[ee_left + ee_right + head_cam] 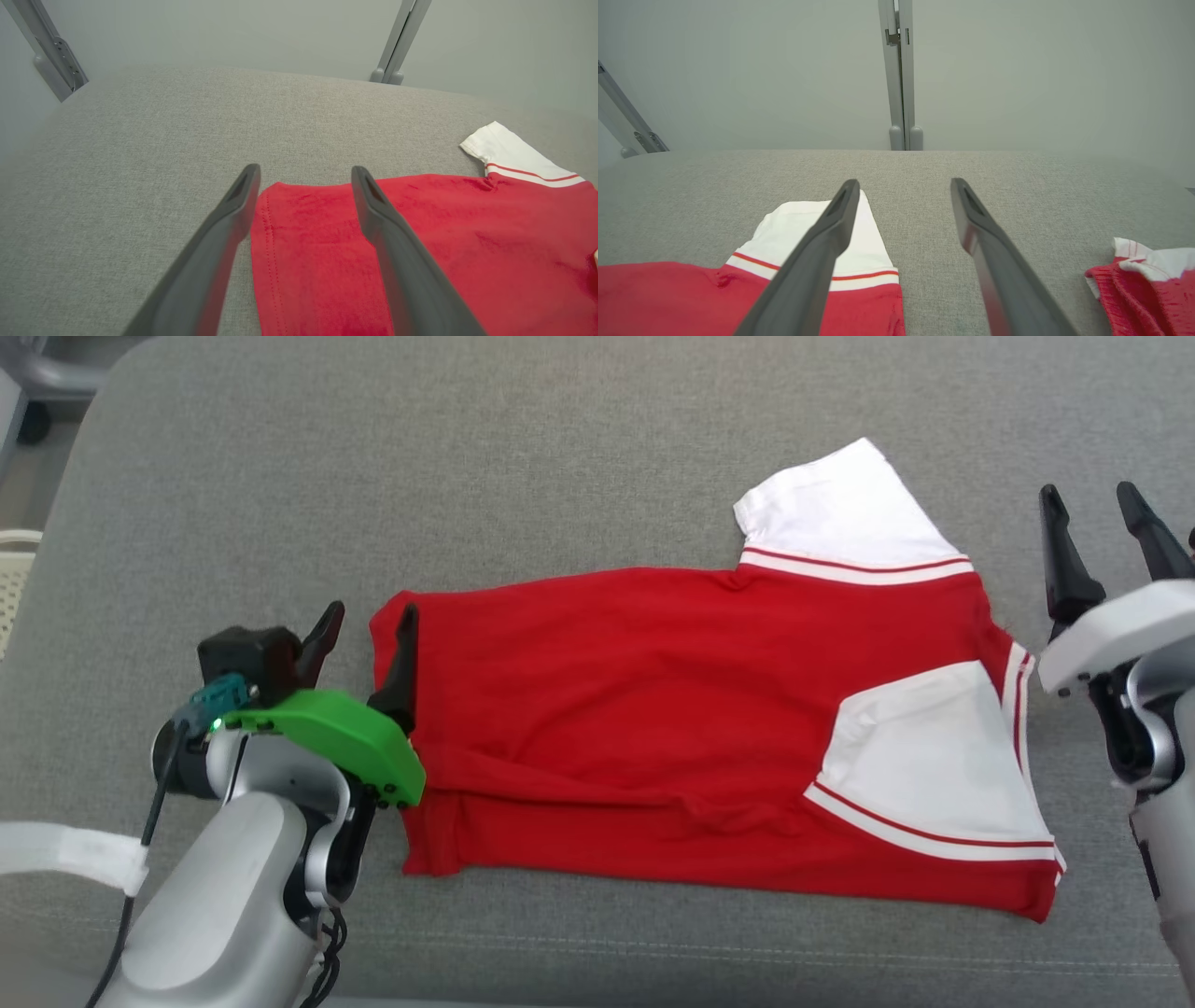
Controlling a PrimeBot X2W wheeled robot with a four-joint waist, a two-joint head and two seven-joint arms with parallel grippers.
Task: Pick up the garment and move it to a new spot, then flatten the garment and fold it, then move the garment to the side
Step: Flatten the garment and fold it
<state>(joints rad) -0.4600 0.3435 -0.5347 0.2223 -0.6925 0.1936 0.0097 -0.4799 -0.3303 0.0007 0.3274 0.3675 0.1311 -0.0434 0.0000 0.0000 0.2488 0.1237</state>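
Observation:
The garment (653,709) is a red shirt with white sleeves, lying folded lengthwise on the grey padded surface (560,476). One sleeve (840,509) sticks out toward the far side, the other lies on top near the right end. My left gripper (369,621) stands open at the garment's left hem, one finger over the red cloth and the other over bare surface. In the left wrist view the hem corner (280,200) lies between the fingers of the left gripper (304,170). My right gripper (1089,495) is open beside the garment's right end, holding nothing. From the right wrist, the right gripper (904,183) points past the white sleeve (794,224).
A bunched bit of red and white fabric (1143,275) shows at the right wrist view's lower right. Grey metal frame posts (901,74) stand behind the surface against a pale wall. Floor and a white object (14,579) lie off the surface's left edge.

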